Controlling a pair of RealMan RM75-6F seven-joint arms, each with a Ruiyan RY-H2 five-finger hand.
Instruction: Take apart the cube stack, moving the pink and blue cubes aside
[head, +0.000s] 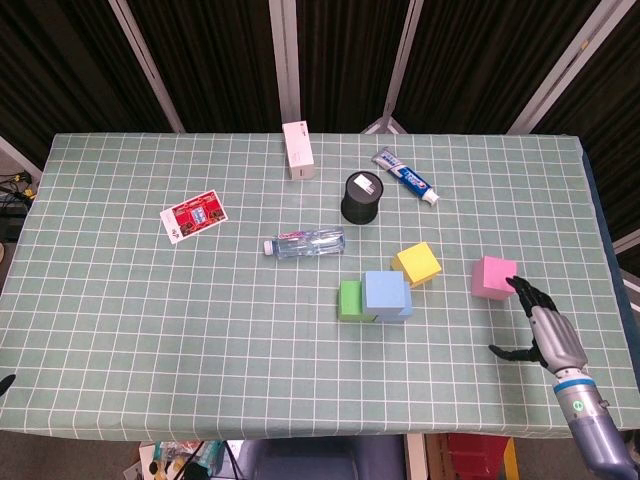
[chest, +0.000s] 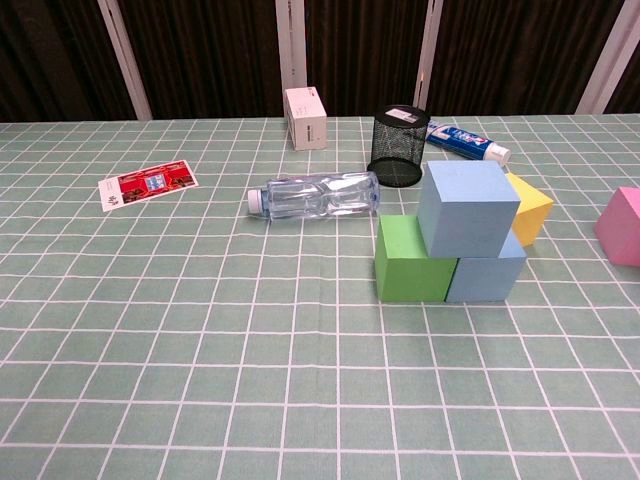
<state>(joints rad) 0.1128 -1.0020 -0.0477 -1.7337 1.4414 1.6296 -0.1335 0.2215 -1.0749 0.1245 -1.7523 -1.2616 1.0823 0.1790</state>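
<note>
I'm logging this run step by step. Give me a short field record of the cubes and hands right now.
pink cube: on the green checked tablecloth, apart from the stack, not held
upper blue cube: on top of the green cube and lower blue cube
yellow cube: behind the stack
right hand: near the pink cube, fingers spread, holding nothing
left hand: only a fingertip in view, at the left edge

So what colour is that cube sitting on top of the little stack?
Light blue. The top cube shows best in the chest view, resting on a green and a blue one.

Pink cube (head: 492, 277) sits apart; blue cube (chest: 466, 208) tops the stack
</note>
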